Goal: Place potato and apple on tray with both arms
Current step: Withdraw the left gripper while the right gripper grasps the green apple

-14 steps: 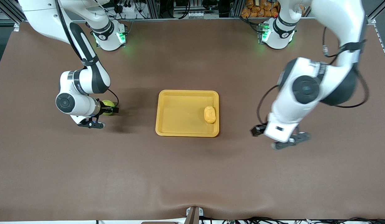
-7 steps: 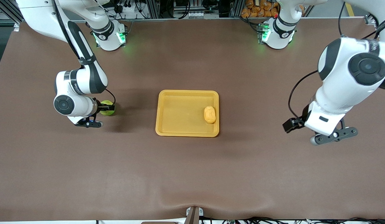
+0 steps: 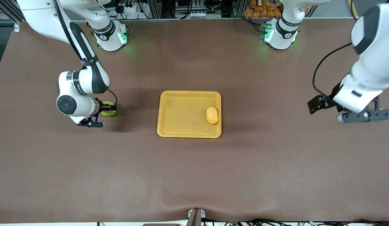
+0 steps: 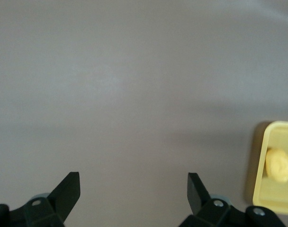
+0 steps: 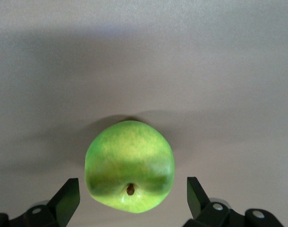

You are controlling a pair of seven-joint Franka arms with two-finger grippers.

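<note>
The yellow tray lies mid-table with the yellow-tan potato on it, at the side toward the left arm's end. The green apple rests on the brown table toward the right arm's end, apart from the tray. My right gripper is low over the apple. In the right wrist view it is open, with the apple between its fingers, untouched. My left gripper is up over the table's left-arm end. In the left wrist view it is open and empty, with the tray and potato at the edge.
The brown table mat runs wide around the tray. The arm bases glow green along the edge farthest from the front camera, with cables and clutter past that edge.
My left arm has swung away from the tray toward the left arm's end of the table, still open and empty. My right gripper has barely shifted at the apple.
</note>
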